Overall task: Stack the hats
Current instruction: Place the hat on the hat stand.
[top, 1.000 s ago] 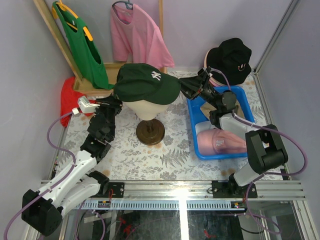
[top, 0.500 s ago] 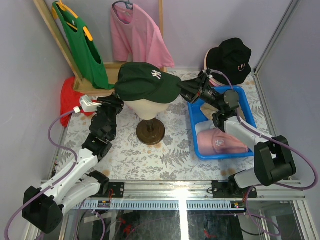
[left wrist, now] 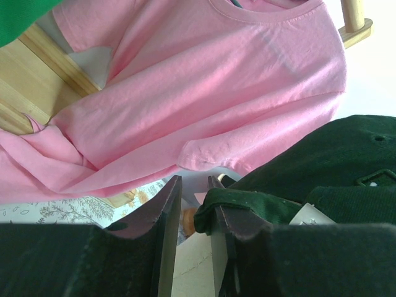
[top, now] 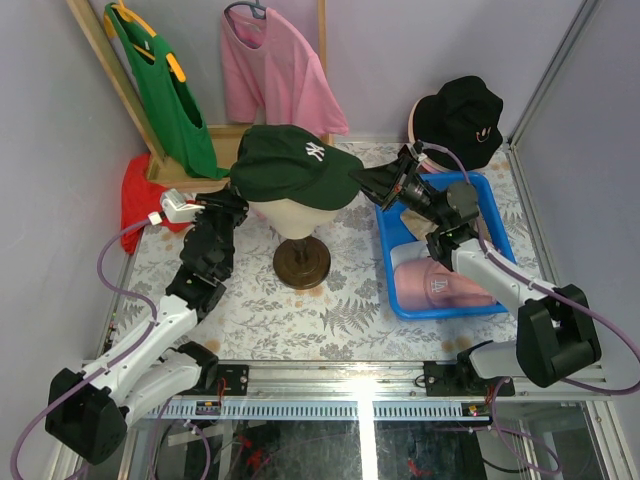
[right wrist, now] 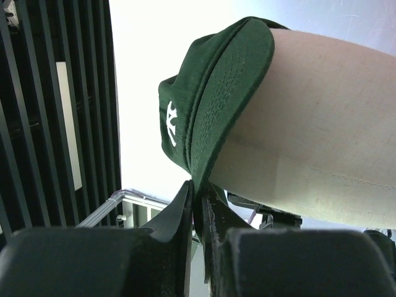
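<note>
While the dark green cap is sitting on the mannequin head at mid-table, the right pincer is clenching the tip of its brim. The left pincer is hovering at the cap's rear edge, fingers slightly parted, grasping nothing. A pink cap is lying in the blue bin. A black bucket hat is sitting beyond the bin.

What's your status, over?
Right gripper pinching green cap brim. Left gripper slightly open at its rear edge, holding nothing. Cap on mannequin head; nothing blocking.
</note>
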Robot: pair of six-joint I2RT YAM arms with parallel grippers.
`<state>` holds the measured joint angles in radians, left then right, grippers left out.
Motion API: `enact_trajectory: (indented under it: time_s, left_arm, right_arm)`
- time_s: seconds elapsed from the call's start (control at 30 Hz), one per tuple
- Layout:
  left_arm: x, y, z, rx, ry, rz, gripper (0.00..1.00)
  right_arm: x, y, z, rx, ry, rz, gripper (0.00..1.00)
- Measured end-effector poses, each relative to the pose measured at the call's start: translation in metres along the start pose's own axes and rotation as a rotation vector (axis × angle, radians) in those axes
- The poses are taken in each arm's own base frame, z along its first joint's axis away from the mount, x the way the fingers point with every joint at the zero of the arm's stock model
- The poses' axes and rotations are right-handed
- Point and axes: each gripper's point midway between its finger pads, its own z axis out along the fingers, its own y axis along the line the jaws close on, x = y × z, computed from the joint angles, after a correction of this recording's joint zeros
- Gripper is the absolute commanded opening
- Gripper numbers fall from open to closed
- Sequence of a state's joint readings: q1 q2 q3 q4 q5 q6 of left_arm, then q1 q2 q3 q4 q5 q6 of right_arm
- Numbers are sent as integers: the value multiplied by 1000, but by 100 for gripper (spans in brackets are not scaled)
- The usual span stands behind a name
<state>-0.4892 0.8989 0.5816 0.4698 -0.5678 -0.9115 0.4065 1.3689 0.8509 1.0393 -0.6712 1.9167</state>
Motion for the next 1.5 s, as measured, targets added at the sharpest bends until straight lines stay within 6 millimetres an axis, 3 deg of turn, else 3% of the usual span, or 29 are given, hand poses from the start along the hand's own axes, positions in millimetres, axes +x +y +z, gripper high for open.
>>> enact_trajectory:
  time_s: [0.07, 0.23, 0.47, 0.83, 1.13, 1.5]
  left_arm:
    - [0, 0, 0, 1, 0, 0, 22]
    - [-3, -3, -5, 7, -4, -7, 11]
    - [-8, -9, -10, 24, -9, -18, 9]
    - [-8, -1, -18, 3, 4, -14, 41]
    - [-13, 4, -31, -2, 13, -28, 45]
    - [-8, 10, -41, -16, 54, -74, 50]
  right_arm:
    - [1, 0, -2, -4, -6, 1, 3]
    - [2, -1, -5, -12, -6, 1, 0]
    - [1, -2, -10, -23, -1, 2, 0]
    - [-9, -21, -18, 13, 9, 10, 0]
    - [-14, -34, -21, 37, 34, 6, 0]
    - [-16, -35, -19, 36, 69, -12, 0]
